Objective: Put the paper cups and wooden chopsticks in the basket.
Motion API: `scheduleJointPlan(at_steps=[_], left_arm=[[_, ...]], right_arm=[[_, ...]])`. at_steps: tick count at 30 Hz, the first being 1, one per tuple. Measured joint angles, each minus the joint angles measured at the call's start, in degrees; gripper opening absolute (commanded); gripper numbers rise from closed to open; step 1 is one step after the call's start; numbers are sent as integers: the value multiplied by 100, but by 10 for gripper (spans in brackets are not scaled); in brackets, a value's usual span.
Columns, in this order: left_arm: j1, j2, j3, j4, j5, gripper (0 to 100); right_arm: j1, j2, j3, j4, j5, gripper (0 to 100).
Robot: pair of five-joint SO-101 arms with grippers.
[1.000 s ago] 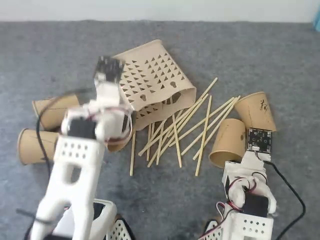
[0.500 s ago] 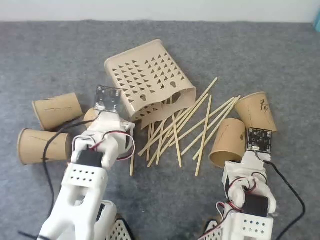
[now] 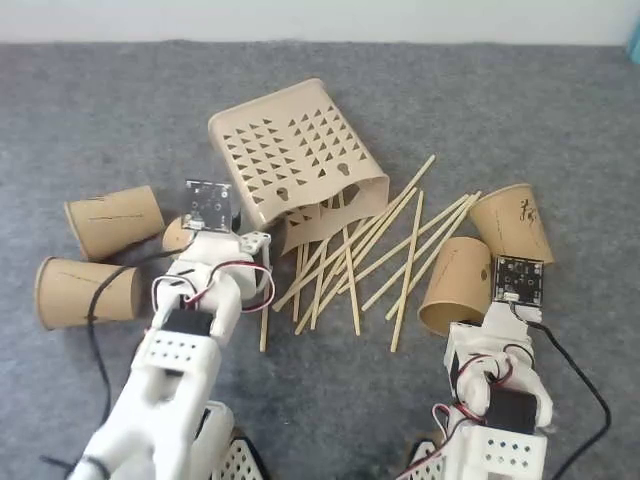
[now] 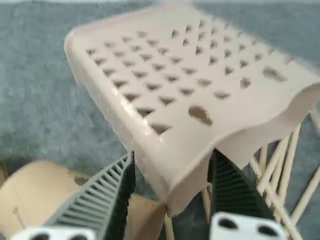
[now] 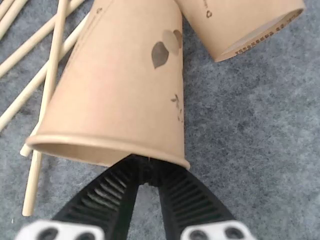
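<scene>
The beige perforated basket [image 3: 300, 160] lies on its side over one end of several wooden chopsticks [image 3: 385, 250]. My left gripper [image 3: 240, 238] is open at the basket's near-left corner. In the left wrist view the basket [image 4: 200, 85] has that corner between the spread fingers of the left gripper [image 4: 171, 160], with a paper cup [image 4: 40, 200] just beside them. Two more cups [image 3: 113, 220] [image 3: 85, 292] lie on their sides at the left. My right gripper [image 5: 147, 175] is shut, its tips against the rim of a lying cup [image 5: 125, 90], and another cup [image 5: 235, 20] lies beyond.
Grey carpet [image 3: 480, 110] covers the table, with open room behind and to the right of the basket. The right cups [image 3: 455, 285] [image 3: 512, 222] lie close to the chopsticks' far ends. A pale wall edge runs along the back.
My left arm came down from over the basket and drew back to its near-left corner. The basket shifted slightly to the left. The right arm stayed still.
</scene>
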Motion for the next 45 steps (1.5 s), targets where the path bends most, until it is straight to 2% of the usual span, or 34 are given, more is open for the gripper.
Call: scheduleJointPlan(at_steps=[5,10,12,15,21,28,31,35,45], left_arm=[[-185,1231,-651,0,-62,229],[-519,1442,-1099,141,-88,215],[-492,1459,-1152,193,-255,152],[-466,1459,-1196,193,-387,6],[-475,1609,-1196,-413,-404,12],[-492,2470,-1925,-325,-404,12],[-492,2954,-2760,334,-132,12],[-484,3754,-4431,1802,334,11],[-545,6954,-10171,6022,431,11]], right_arm=[[0,0,0,0,0,17],[0,0,0,0,0,17],[0,0,0,0,0,17],[0,0,0,0,0,17],[0,0,0,0,0,17],[0,0,0,0,0,17],[0,0,0,0,0,17],[0,0,0,0,0,17],[0,0,0,0,0,17]])
